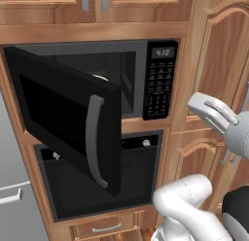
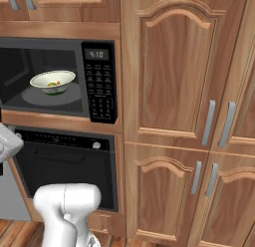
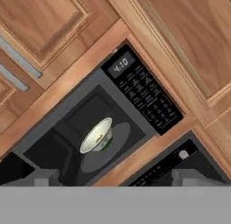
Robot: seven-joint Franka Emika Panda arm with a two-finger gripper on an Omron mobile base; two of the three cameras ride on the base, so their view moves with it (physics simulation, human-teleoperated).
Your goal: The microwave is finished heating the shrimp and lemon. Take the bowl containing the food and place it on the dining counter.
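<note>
1 bowl (image 2: 53,82) sits on the round turntable (image 2: 35,96) inside the microwave (image 2: 102,81), roughly mid-floor of the cavity, well back from the front lip. Inside the bowl, a yellow-green lemon (image 2: 51,83) and a tiny orange speck, likely the shrimp; too small to separate cleanly. Microwave door (image 1: 68,116) swung wide open to the left, silver handle (image 1: 94,138) facing out. Black oven (image 2: 64,164) directly below.

Tool (image 3: 113,179) outside the cavity, well apart from the bowl, tips spread wide, holding nothing. Hand view rolled, so the cavity appears diagonal.

Step in hand, as I judge it: reach in and grasp the bowl.
- Level the wrist first; enter straight through the opening, between the door's hinge side and the keypad (image 2: 100,86) wall.
- Stay clear of the cavity roof and front lip.
- Take the rim on the near side, 1 finger inside, 1 outside, avoiding the food.
- Lift only slightly off the turntable, keep the bowl flat, withdraw slowly.

Risks: a shallow rim may slip; tilting spills the contents; elbow may clip the open door.
</note>
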